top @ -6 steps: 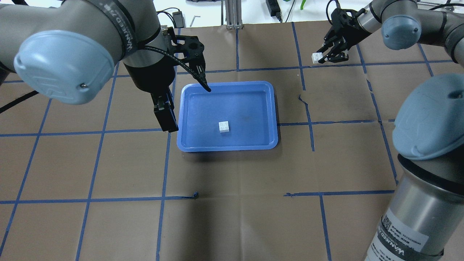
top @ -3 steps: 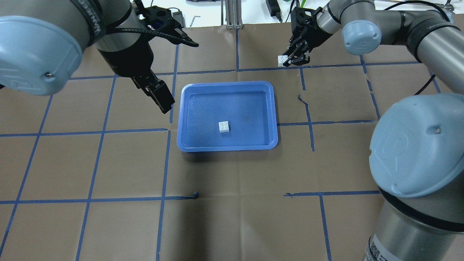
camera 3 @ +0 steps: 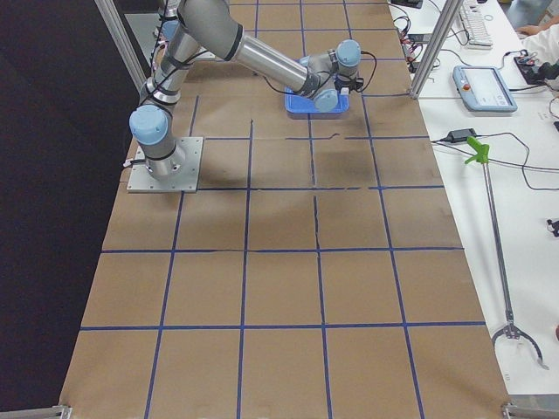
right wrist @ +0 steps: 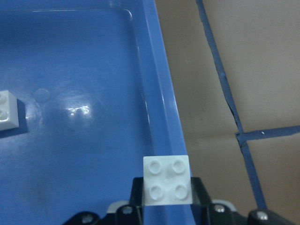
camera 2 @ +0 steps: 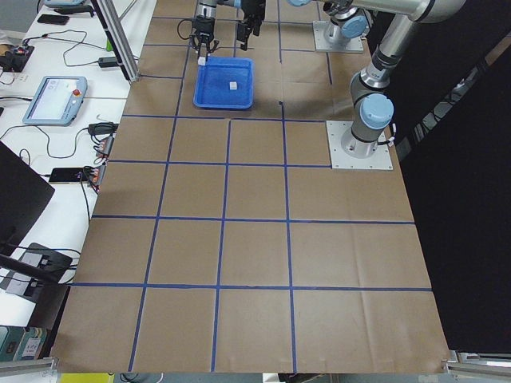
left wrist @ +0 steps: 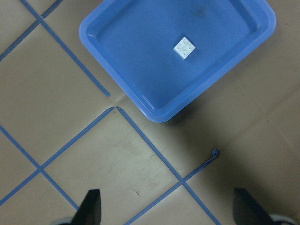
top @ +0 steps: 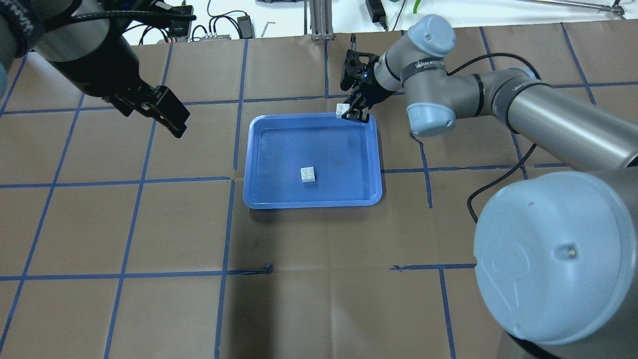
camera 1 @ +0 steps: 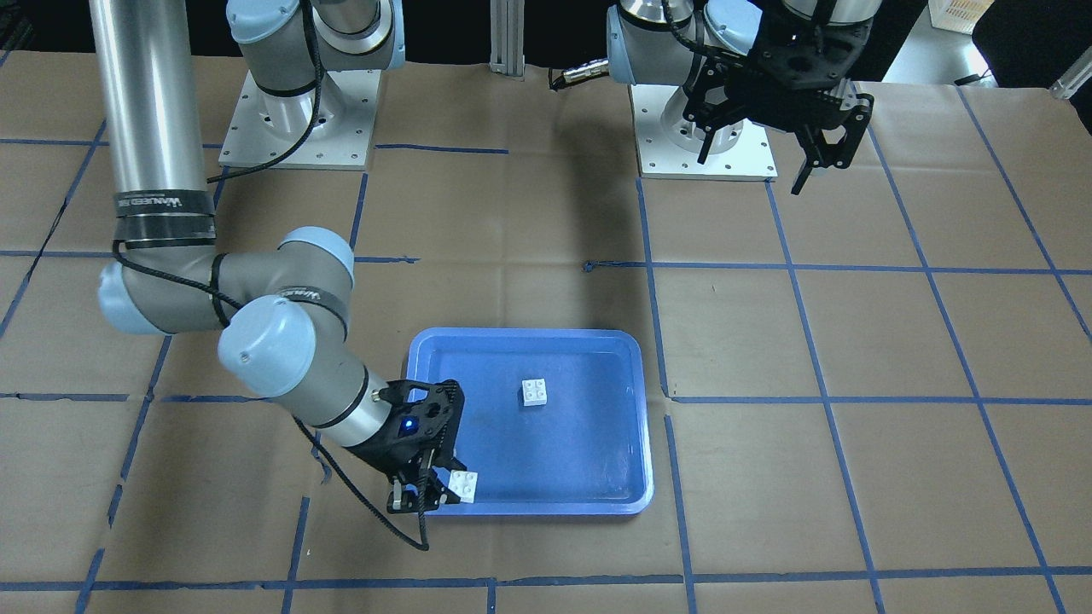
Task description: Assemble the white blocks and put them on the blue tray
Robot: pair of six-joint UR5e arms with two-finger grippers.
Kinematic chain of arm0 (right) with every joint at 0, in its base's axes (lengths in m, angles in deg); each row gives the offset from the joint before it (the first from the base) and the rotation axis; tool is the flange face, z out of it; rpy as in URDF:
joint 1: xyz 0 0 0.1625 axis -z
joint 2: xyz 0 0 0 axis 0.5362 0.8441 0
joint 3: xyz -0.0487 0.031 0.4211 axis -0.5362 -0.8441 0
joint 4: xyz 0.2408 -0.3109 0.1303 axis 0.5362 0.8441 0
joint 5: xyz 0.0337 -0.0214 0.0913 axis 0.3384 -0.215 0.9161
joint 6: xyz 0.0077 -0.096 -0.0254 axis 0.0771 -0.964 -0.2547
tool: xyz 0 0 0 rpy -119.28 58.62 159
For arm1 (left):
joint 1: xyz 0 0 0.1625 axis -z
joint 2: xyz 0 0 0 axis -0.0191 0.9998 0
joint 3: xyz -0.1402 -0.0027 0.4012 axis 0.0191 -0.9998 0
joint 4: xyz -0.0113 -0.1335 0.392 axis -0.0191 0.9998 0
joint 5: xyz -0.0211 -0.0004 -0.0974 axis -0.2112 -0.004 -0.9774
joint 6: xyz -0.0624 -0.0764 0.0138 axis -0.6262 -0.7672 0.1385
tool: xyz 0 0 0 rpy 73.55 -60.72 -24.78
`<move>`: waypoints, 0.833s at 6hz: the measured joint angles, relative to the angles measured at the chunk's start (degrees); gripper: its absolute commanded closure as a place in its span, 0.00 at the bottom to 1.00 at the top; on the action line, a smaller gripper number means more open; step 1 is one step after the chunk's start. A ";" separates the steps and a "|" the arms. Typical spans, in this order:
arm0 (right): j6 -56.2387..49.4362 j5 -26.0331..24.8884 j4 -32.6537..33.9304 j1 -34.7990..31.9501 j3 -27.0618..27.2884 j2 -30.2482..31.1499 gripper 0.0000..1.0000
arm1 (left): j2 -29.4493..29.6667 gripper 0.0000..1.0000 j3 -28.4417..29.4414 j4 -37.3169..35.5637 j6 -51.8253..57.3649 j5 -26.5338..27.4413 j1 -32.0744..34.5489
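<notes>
On the brown-papered table [top: 319,309], the blue tray [top: 313,203] sits near the middle. One white block [top: 308,174] lies studs-up on its floor, roughly central and clear of every rim.

The right gripper [top: 356,115] hangs over the tray's far rim, near the corner on the robot's right, pinching a second white block [top: 342,110] between its fingers. The overhead view gives that brick only as a white speck at the fingertips. The right wrist camera shows it plainly: four studs face the lens, and it is clamped on two opposite sides directly above the raised rim [right wrist: 161,117], with blue floor on one side and paper on the other. That camera also catches the block on the tray floor [right wrist: 8,110], cut off at the picture's left edge and well apart from the held one. How high the held brick stands above the rim I cannot tell.

The left gripper [left wrist: 169,208] is raised over bare paper on the tray's left side, apart from it. From overhead its fingers merge into one dark shape, so their spacing cannot be read there. Its own wrist camera shows two fingertips [left wrist: 91,206] in the picture's opposite bottom corners, spread wide with nothing between them. The front-facing view agrees.

In both side views the tray is a small blue patch and the grippers are too small to judge.
</notes>
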 measured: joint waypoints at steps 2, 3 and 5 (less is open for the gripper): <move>3.38 -1.42 8.23 -2.31 8.58 3.18 0.79 | -0.03 0.01 -0.08 -0.33 -15.62 -0.17 -0.80; 3.61 -1.39 8.80 -2.53 12.13 5.69 0.79 | 0.61 0.01 0.03 -0.87 -21.22 -0.44 -0.76; 3.30 -0.95 9.18 -2.91 16.19 7.85 0.79 | 1.72 0.01 0.15 -2.28 -23.99 -0.71 -0.65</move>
